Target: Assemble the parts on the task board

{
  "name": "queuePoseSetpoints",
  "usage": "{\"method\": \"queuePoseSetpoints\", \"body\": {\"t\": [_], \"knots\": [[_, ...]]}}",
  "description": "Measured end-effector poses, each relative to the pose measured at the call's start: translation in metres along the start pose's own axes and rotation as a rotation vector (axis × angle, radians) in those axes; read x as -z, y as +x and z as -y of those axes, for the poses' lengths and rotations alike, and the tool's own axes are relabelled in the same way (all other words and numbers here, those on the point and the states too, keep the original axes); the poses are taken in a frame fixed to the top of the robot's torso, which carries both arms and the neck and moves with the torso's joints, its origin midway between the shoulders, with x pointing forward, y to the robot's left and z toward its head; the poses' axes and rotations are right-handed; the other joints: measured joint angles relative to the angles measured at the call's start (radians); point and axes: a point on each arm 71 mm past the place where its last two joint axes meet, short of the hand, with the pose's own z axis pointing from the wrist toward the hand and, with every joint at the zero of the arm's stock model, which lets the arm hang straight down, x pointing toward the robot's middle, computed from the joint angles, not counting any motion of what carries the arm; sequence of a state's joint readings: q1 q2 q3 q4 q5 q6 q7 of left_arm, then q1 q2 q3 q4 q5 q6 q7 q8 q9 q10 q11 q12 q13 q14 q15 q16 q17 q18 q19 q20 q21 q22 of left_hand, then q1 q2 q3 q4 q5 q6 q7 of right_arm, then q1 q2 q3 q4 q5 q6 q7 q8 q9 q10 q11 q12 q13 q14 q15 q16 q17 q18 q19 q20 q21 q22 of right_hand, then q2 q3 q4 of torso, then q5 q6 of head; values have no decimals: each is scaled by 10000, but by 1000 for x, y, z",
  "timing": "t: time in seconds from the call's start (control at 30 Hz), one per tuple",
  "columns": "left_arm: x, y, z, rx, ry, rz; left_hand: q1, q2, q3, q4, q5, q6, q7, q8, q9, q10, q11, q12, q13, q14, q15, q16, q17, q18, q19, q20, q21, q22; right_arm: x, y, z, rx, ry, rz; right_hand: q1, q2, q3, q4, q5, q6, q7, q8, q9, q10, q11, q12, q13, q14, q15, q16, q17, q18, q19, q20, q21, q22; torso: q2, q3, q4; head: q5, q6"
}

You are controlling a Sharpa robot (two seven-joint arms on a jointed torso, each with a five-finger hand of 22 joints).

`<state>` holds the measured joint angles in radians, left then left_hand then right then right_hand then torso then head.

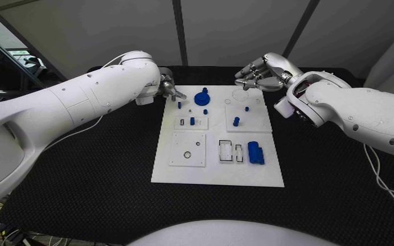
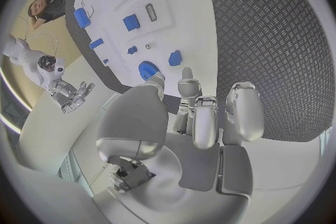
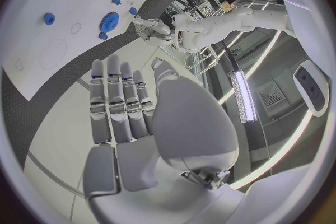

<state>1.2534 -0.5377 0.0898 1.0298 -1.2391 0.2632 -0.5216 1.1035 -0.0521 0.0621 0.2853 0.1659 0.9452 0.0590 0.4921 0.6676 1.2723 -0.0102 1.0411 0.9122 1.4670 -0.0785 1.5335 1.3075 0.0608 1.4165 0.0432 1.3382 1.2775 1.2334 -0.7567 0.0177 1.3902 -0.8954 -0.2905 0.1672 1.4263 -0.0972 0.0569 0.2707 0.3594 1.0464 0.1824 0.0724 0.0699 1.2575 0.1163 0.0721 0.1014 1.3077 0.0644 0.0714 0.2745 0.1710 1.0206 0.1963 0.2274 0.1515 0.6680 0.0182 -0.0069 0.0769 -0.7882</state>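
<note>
Plainly no readable writing on task board [image 1: 215, 172]; left hand [image 1: 169, 89] fingers closed, right hand [image 1: 256, 77] fingers partly open.

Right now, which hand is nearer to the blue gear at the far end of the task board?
Left. The left hand hovers just beside the blue gear, at the task board's far left corner. The right hand is over the far right corner, farther off.

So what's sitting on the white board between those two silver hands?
In the head view, a blue gear lies on the task board between the left hand and right hand.
</note>
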Motion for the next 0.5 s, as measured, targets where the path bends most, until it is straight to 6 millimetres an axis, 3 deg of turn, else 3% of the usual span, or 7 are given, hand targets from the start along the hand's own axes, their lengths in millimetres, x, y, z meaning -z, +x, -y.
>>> {"method": "queuePoseSetpoints", "body": {"t": [0.5], "knots": [[-3, 3, 2, -85, 14, -212, 221, 115, -28, -28, 0, 39, -40, 1, -59, -35, -35, 0, -25, 0, 0, 0, 0, -1, 0, 0, 0, -16, 0, 1, 0, -7, -12, -13, 0, 0, 0, 0, 0, 0, 0, 0, 0, 0, 0, 0, 0, 0, 0, 0, 1, 0, 0, 0, 0, 1, -2, 6, 0, 22, -34]]}}
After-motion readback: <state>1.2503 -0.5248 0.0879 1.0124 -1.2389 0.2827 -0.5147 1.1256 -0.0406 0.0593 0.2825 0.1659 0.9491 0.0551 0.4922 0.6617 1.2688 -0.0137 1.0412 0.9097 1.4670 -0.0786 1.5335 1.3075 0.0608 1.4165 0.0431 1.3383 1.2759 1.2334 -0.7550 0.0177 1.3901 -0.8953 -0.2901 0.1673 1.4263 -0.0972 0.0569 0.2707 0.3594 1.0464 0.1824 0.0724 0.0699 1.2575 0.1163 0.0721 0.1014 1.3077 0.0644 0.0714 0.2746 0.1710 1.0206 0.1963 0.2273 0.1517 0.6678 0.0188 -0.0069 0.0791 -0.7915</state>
